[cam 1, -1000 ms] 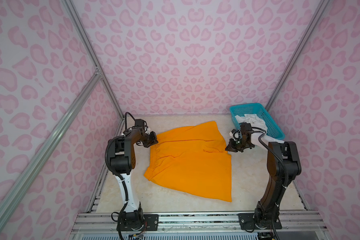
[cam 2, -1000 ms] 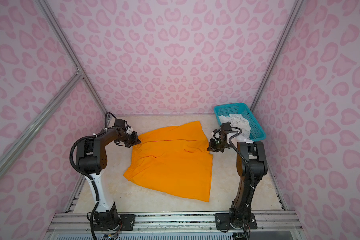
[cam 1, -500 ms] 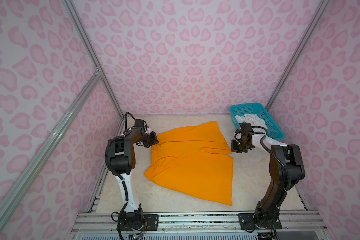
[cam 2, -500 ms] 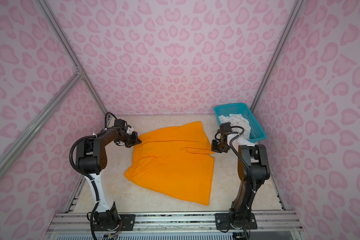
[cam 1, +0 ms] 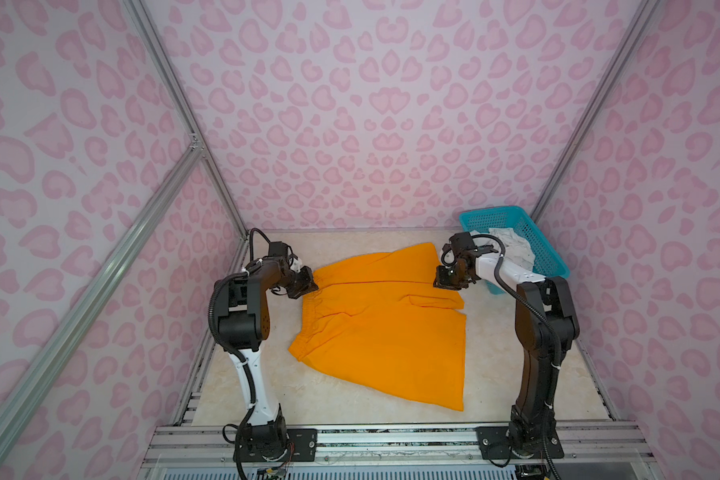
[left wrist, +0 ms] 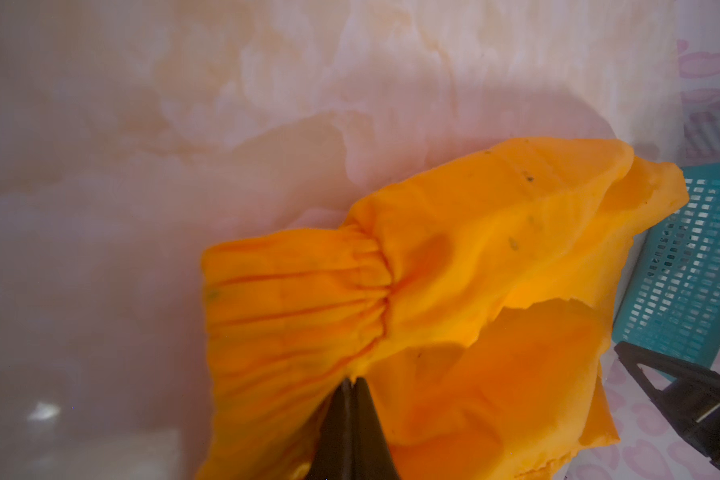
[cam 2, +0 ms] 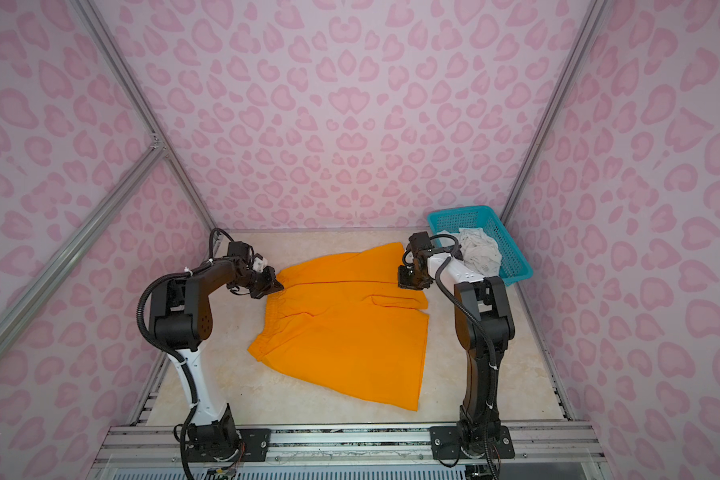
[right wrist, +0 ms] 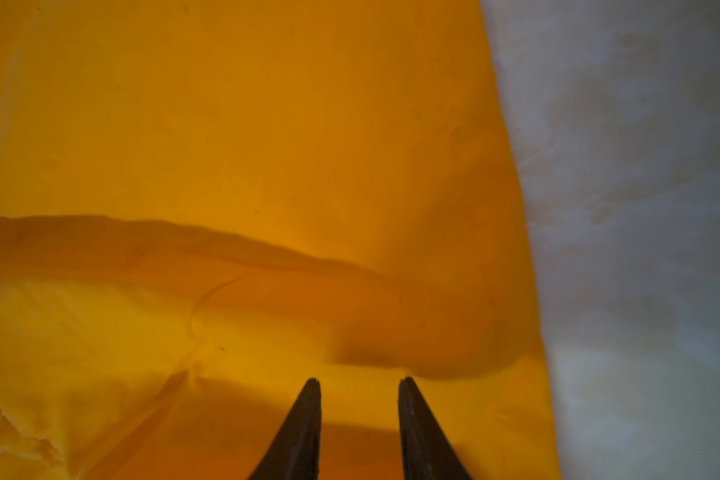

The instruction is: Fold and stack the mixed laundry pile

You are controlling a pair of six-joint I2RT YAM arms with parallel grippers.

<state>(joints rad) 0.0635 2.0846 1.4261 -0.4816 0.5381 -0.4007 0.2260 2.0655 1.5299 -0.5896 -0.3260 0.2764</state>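
Now the left gripper (cam 1: 308, 286) is pinched tight on the stretchy waist edge of the bright orange cloth shorts (cam 1: 383, 328). In the left wrist view its two black fingers (left wrist: 341, 432) are pressed together, and a bit of orange cloth is squeezed at their tips. From this gripper the shorts spread out flat over the pale, marble-look table (cam 1: 350, 401). They reach across to the right gripper (cam 1: 447, 286) and down toward the metal rail at the front.

The right gripper sits low over the far corner of one leg of the shorts. In the right wrist view its two black fingers (right wrist: 304, 419) stand a little apart. The gap is narrow and nothing is held in it. Orange cloth lies just under the fingers, and a soft fold runs just past their tips. Bare table shows next to the edge of the cloth.

Just behind the right gripper, on its outer side, stands the teal plastic basket with little holes (cam 1: 547, 255). The crumpled white T-shirt (cam 1: 512, 245) lies inside it, well apart from the left gripper. The print on the T-shirt is too small to make out.
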